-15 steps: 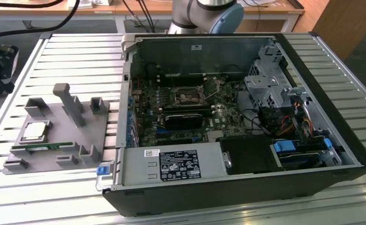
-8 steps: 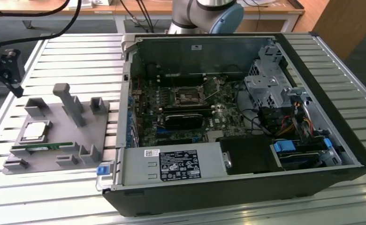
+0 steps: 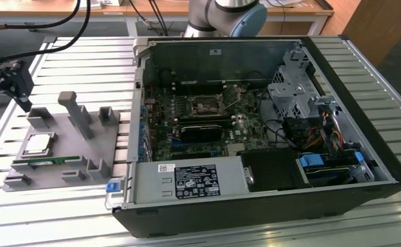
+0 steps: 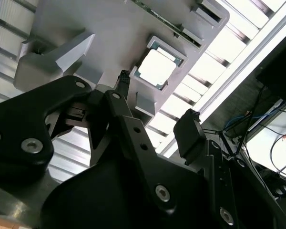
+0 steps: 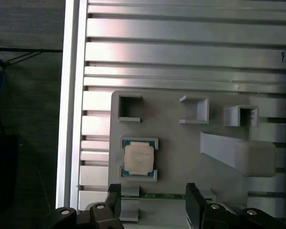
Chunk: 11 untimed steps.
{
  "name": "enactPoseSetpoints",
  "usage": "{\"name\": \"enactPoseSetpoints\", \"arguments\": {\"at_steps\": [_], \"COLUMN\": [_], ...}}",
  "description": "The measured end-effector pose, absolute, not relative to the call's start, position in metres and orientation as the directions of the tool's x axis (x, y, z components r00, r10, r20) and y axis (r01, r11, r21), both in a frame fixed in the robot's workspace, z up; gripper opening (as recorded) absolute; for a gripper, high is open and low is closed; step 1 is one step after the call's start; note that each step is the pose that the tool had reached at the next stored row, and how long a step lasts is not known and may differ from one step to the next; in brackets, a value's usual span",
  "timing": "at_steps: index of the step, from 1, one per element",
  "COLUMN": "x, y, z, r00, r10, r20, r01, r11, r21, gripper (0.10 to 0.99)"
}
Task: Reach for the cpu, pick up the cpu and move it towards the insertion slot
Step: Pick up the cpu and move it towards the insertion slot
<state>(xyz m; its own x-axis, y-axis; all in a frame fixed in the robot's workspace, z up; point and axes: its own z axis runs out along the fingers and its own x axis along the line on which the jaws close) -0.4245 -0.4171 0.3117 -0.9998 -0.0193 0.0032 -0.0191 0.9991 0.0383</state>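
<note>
The gripper (image 5: 152,188) hangs over the grey fixture (image 3: 84,154) at the exterior view's left. Its black fingers (image 5: 113,196) are spread wide and hold nothing. Both wrist views show the fixture in the gap between them. The cpu (image 3: 38,144) lies flat in a shallow seat on the fixture, its silvery top up. Low lips bracket two opposite edges and the other two edges are free. The fingertips are near the cpu but apart from it. A green memory stick (image 3: 46,161) lies just beside the seat, and a tall post (image 3: 73,110) rises nearby. The insertion slot (image 3: 206,105) sits mid-frame on the green board inside the open computer case (image 3: 255,206), well apart from the cpu. The case's upright wall stands between them, above the slatted tabletop (image 3: 84,56).
</note>
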Motion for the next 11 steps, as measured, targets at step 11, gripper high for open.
{"name": "enactPoseSetpoints", "arguments": {"at_steps": [11], "x": [-0.43], "y": [-0.42], "z": [0.293], "r00": [-1.0], "r10": [-0.021], "r20": [0.003], "r01": [-0.021], "r11": [0.999], "r21": [0.039], "gripper": [0.647]}}
